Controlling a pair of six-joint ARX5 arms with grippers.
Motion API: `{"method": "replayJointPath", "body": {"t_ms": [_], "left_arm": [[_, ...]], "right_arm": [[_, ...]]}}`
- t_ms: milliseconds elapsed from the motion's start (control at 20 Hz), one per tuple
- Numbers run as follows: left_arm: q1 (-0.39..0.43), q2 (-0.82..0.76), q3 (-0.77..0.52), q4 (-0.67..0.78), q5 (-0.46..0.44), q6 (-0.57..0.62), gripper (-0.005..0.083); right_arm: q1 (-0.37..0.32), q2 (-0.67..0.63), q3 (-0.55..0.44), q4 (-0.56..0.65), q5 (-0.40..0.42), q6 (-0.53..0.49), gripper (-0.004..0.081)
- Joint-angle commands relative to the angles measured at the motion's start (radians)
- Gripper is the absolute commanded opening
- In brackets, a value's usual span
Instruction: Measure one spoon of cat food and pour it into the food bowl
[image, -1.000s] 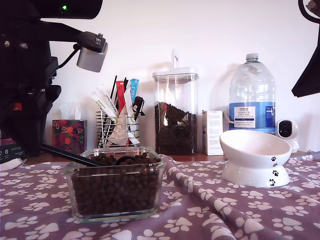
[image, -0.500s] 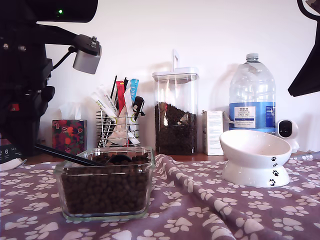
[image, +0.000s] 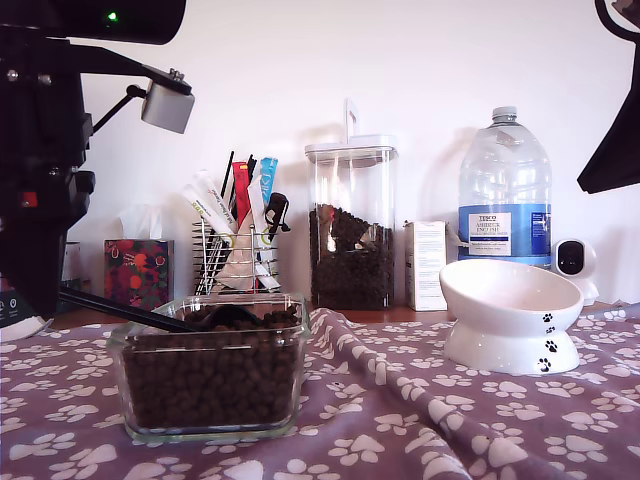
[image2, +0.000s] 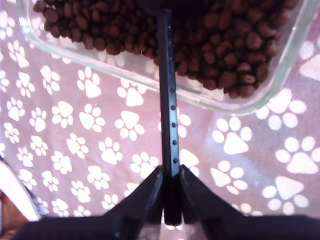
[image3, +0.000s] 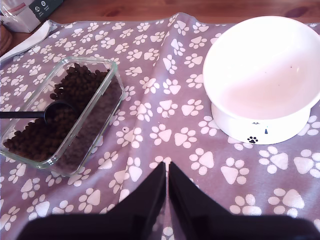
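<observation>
The black spoon (image2: 169, 110) is clamped by its thin handle in my first gripper (image2: 170, 172), which is shut on it. Its handle (image: 120, 308) slants down from the exterior view's left, and its cup (image3: 56, 109) is sunk in the cat food (image: 210, 380), a mass of brown kibble filling a square glass dish (image: 210, 300). The white food bowl (image: 510, 300) with paw prints on its base stands at the exterior view's right and holds nothing (image3: 260, 65). High over the cloth, between dish and bowl, my second gripper (image3: 167, 167) is shut on nothing.
Along the back wall stand a tissue box (image: 138, 270), a wire holder of sachets (image: 235, 250), a tall kibble canister (image: 350, 225), a white carton (image: 425, 265), a water bottle (image: 505, 190) and a small white camera (image: 573, 258). The paw-print cloth has a raised fold (image: 400, 380).
The first arm has drawn back toward the exterior view's left, and the glass dish slid that way with it. The spoon's cup now sits higher in the kibble.
</observation>
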Motion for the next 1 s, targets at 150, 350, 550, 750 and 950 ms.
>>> {"method": "replayJointPath", "body": {"t_ms": [150,350,550,750,950], "left_arm": [[0.016,0.013,0.01,-0.03,0.071,-0.06,-0.0024],[0.038,0.013,0.045,-0.047,0.155,-0.11,-0.0024],[0.076,0.013,0.072,-0.07,0.232,-0.147,-0.0024],[0.126,0.013,0.076,-0.086,0.265,-0.18,-0.0024],[0.19,0.013,0.078,-0.084,0.392,-0.227,-0.0024]], "right_arm": [[0.005,0.0,0.003,0.006,-0.003,0.003,-0.001],[0.005,0.0,0.003,0.006,-0.003,0.003,-0.001],[0.005,0.0,0.003,0.007,-0.003,0.003,-0.001],[0.005,0.0,0.003,0.007,-0.003,0.003,-0.001],[0.005,0.0,0.003,0.007,-0.003,0.003,-0.001]]}}
